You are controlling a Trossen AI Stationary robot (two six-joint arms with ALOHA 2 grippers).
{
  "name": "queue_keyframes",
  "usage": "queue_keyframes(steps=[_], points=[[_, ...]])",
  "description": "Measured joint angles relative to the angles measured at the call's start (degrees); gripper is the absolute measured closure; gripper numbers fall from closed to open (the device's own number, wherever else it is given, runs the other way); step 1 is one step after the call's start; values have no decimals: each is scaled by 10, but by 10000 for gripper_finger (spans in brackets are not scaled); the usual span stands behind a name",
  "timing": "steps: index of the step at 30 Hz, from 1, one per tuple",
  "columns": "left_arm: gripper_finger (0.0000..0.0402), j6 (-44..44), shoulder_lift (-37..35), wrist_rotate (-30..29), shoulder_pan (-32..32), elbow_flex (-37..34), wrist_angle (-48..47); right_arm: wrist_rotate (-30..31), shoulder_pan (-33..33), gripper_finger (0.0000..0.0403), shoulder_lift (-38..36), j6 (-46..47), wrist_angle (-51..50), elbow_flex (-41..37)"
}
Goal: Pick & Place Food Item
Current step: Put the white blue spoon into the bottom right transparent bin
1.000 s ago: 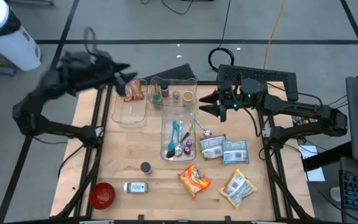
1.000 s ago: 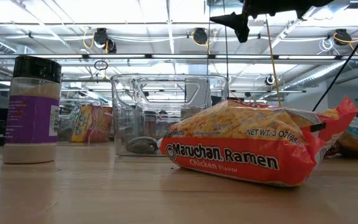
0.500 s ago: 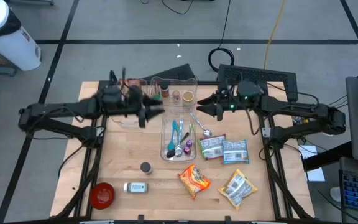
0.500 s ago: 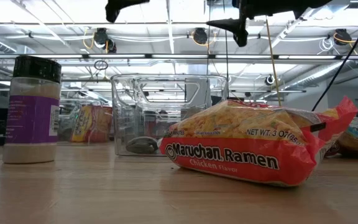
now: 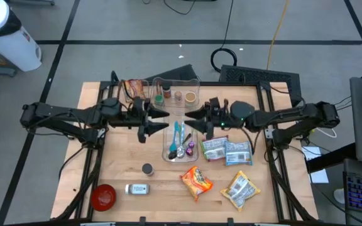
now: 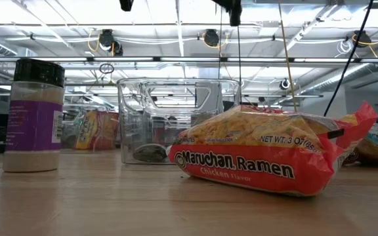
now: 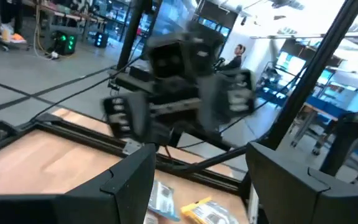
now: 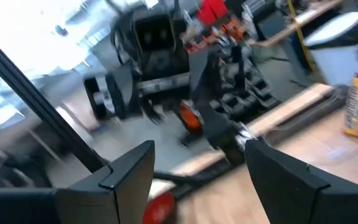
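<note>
Orange Maruchan Ramen packet [image 6: 268, 160], "Chicken Flavor", "NET WT. 3 OZ", lying flat near the tabletop's [image 5: 118, 164] front edge. Clear bin [image 5: 180, 139] at centre, holding spoons and utensils. Purple-labelled shaker [image 6: 35, 115] upright towards the front-left corner. Left pincer [image 5: 154, 121] and right pincer [image 5: 190, 120] both open, empty, facing each other above the bin.
</note>
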Motion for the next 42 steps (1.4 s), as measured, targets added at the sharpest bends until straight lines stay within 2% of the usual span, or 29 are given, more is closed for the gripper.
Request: queue_keyframes(steps=[4,8,11,15,19,26,29,35,42], points=[[147,-6,10,4,8,-1,-11,83,52,161,0,-60,-115,52],[147,-21,18,60,9,-1,-12,161,91,161,0,-106,-290,122],[147,-24,16,108,6,-1,-11,212,108,161,0,-96,-439,172],[147,-26,18,111,1,0,-24,262,120,163,-1,-15,-568,194],[147,-31,17,111,1,0,-21,258,114,178,30,61,-668,194],[147,-37,17,111,1,0,-22,257,73,204,129,63,-784,193],[147,-39,17,106,1,0,-22,249,45,206,159,47,-788,193],[147,-41,17,86,1,0,-22,170,-11,205,201,-47,-773,189],[147,-48,17,23,1,0,-19,88,-65,209,194,-107,-684,113]])
